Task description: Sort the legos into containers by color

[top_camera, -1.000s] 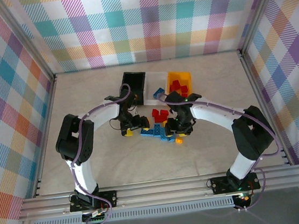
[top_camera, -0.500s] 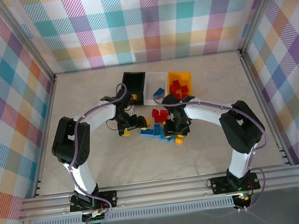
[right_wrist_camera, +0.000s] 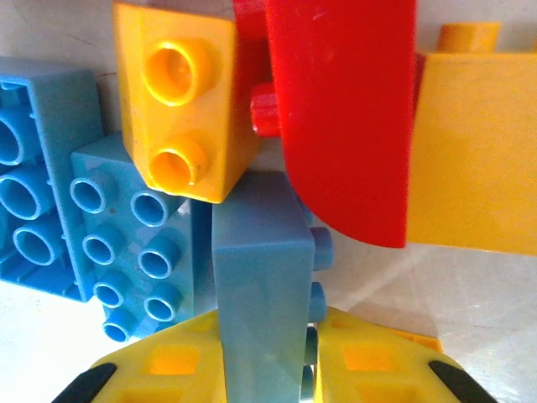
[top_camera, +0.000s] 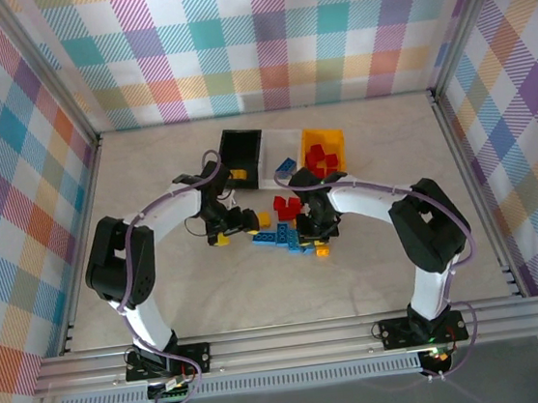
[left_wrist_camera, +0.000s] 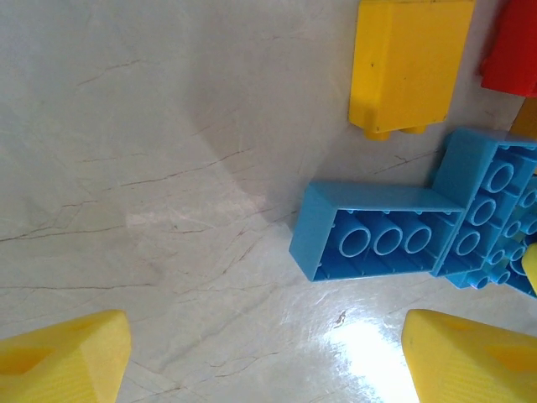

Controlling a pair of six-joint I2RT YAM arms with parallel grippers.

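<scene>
A loose pile of red, blue and yellow legos lies mid-table, in front of the containers: a black bin, a white bin and a yellow bin. My right gripper is at the pile's right side, shut on an upright blue brick. A yellow brick and a red brick lie just beyond it. My left gripper hovers open over bare table at the pile's left. An upturned blue brick and a yellow brick lie ahead of it.
Red bricks sit in the yellow bin and a blue brick in the white bin. A yellow brick lies at the black bin's near end. Metal frame rails and checked walls surround the table.
My right gripper has reached further into the pile and shut on the blue brick. The left arm has shifted slightly left, its gripper still open.
</scene>
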